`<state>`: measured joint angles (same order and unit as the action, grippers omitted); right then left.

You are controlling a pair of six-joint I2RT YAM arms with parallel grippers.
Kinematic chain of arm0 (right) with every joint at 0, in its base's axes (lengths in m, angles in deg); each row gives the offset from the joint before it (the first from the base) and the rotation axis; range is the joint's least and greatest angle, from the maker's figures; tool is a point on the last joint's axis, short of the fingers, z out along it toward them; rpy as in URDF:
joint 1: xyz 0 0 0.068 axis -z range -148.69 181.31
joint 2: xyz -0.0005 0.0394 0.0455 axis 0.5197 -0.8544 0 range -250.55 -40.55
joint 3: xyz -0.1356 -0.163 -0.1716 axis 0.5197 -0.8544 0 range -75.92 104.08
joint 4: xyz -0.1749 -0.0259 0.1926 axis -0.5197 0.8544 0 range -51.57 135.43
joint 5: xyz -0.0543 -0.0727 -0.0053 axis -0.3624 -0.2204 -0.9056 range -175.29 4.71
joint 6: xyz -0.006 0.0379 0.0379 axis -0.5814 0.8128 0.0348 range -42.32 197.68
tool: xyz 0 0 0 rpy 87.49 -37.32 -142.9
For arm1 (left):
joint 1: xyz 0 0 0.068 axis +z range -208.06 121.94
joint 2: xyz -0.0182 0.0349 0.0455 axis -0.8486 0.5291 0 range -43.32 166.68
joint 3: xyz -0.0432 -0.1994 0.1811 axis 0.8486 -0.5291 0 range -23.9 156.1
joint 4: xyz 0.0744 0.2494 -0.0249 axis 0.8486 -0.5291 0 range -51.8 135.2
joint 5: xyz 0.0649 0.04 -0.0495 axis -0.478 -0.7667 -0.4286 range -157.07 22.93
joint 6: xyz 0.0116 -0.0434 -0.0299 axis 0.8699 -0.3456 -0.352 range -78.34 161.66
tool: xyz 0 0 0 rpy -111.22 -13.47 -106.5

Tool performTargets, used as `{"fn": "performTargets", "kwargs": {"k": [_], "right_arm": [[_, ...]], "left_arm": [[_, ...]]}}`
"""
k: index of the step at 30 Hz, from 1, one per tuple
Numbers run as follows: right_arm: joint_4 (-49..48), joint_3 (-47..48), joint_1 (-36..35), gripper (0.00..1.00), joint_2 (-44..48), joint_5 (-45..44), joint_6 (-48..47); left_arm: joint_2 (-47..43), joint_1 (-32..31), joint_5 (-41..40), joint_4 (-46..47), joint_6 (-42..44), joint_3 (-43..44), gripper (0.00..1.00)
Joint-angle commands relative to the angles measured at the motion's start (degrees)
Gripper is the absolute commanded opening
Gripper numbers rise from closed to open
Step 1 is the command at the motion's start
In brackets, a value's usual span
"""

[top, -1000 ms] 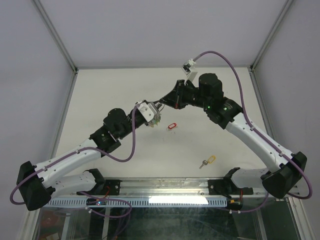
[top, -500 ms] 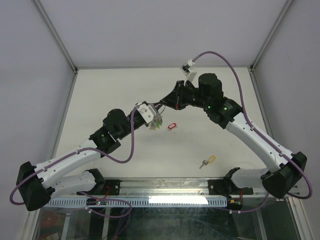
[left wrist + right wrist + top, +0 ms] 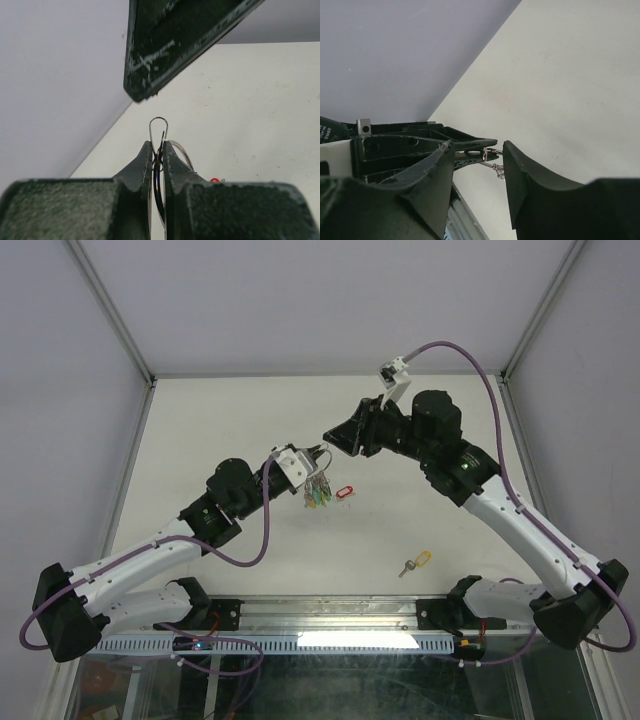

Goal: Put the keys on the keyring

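Your left end effector (image 3: 157, 148) is clenched on the keyring (image 3: 158, 165). In the left wrist view its fingers (image 3: 144, 167) pinch the thin wire between them. A narrow loop of the wire stands up just above the fingertips, and another curve of the ring bows out to one side of the pinch. From the top view, a small bunch of keys (image 3: 318, 496) with yellowish-green heads hangs from the keyring, just below the clamped fingers and above the pale surface (image 3: 220, 420). How many keys are in the bunch is too small to tell. Your right end effector (image 3: 330, 436) is released: in the right wrist view its jaws stand apart with nothing gripped between them. It sits close to the keyring but does not touch it. In the left wrist view one of its dark fingers (image 3: 175, 45) hangs over the ring's upright loop with a clear gap between. Through the right wrist camera you look across that open gap at the left fingers and the glint of the ring at their tips. Two more keys lie loose on the surface. A red-headed key (image 3: 344, 492) lies just beside the keyring, on the side toward the right arm. A yellow-headed key (image 3: 414, 562) lies well apart from the keyring, nearer the arm bases.
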<state>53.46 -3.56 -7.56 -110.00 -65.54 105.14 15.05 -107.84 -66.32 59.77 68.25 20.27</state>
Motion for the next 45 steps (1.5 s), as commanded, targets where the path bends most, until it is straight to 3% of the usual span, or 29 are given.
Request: {"fn": "performTargets", "kwargs": {"k": [1,10,16,24,34,45], "right_arm": [[-4.42,-0.87,0.0,0.47,5.38,-7.47,-2.1],[7.73,-2.49,0.02,0.52,7.32,-21.6,-3.06],[18.91,-1.58,0.02,0.52,5.66,-24.63,-1.96],[16.01,-6.96,0.59,0.52,9.67,-26.47,-1.45],[10.53,-10.13,0.69,0.52,12.02,-25.22,-5.13],[14.59,-9.09,0.76,0.52,10.79,-27.53,-2.09]], "left_arm": [[-1.76,0.56,0.44,3.83,0.74,0.4,0.0],[-1.54,0.49,-0.86,3.04,0.18,0.97,0.0],[-1.84,0.56,-1.43,3.58,0.89,0.55,0.0],[-8.05,-0.04,6.39,16.57,12.81,-8.73,0.0],[-10.36,-4.05,0.92,20.41,25.2,-12.76,0.0],[-9.84,-5.77,-4.65,20.2,28.38,-12.91,0.0]]}}
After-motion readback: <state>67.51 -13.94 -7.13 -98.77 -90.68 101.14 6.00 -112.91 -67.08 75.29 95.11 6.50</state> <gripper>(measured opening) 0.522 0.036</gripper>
